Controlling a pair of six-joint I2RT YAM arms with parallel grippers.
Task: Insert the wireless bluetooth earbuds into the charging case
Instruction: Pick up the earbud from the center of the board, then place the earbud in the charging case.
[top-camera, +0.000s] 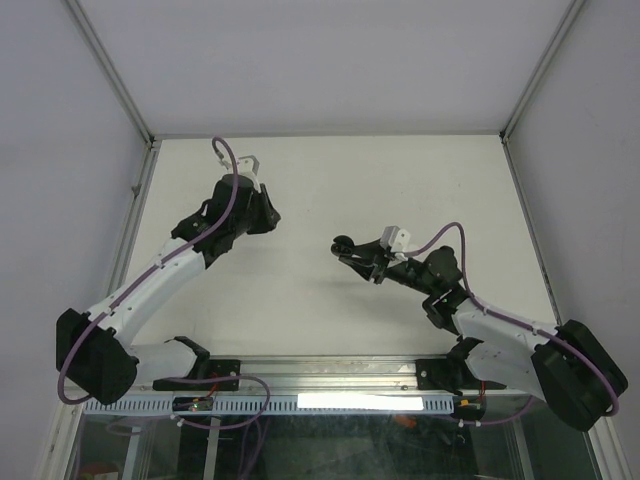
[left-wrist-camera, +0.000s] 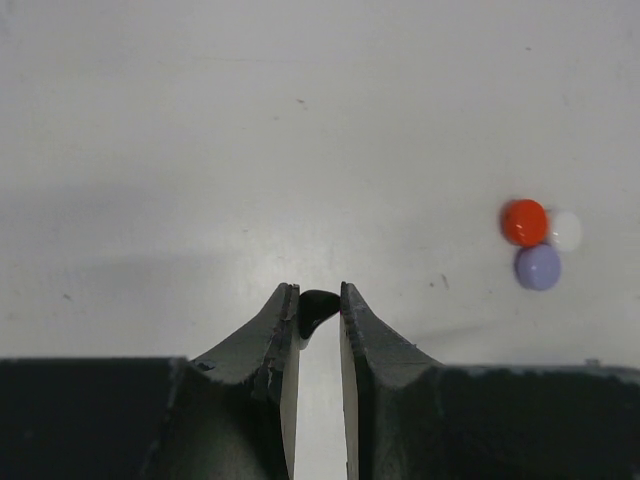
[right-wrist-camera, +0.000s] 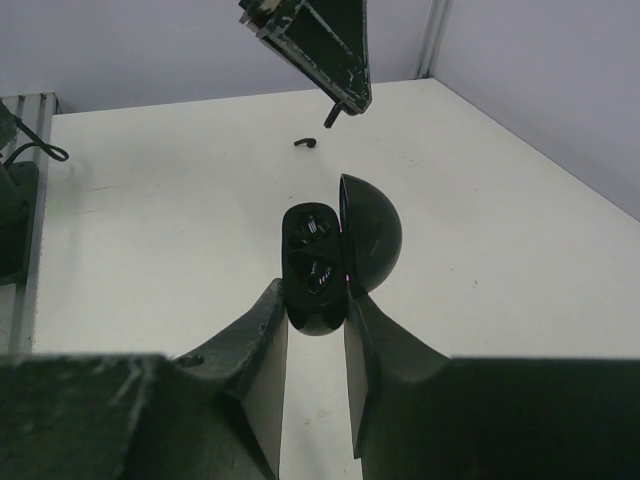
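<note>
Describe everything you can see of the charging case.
The charging case is black, glossy and rounded, plastic by its look. Its domed lid stands hinged open at the right of the body in the right wrist view, baring dark moulded hollows; whether they hold anything cannot be told. The right gripper pinches its lower end between both fingers, open side facing the wrist camera. Nothing else touches it.

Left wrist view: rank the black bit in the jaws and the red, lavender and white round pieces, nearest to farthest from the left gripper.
1. black earbud, pinched between the left gripper fingertips.
2. lavender piece and red piece, off to the right: too close to call.
3. white piece, farthest right, beside the red one.
</note>
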